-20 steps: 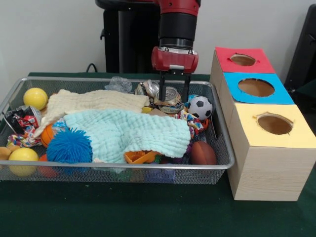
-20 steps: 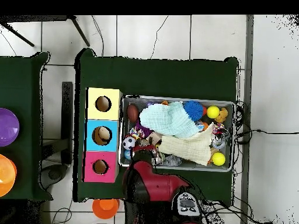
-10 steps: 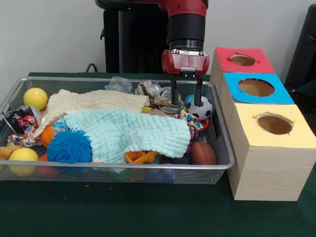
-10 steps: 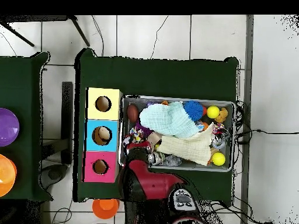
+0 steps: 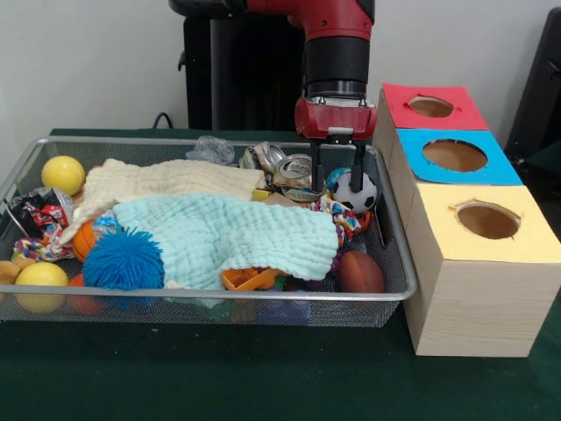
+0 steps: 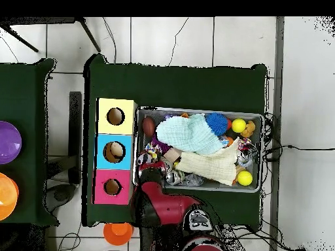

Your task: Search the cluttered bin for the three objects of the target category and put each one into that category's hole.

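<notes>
Soccer ball (image 5: 358, 191) by tool (image 5: 337, 181) fingers

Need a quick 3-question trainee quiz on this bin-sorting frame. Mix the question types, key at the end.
1. True or false: the gripper hangs open just above the soccer ball, one finger on each side of its upper left part.
2. Multiple choice: which box's hole lies nearest the front camera? A) red box B) blue box C) yellow box
3. Fill in: the spiky blue ball rests against the ____ cloth in the wire bin.

Key: 1 true; 2 C; 3 light blue.
</notes>
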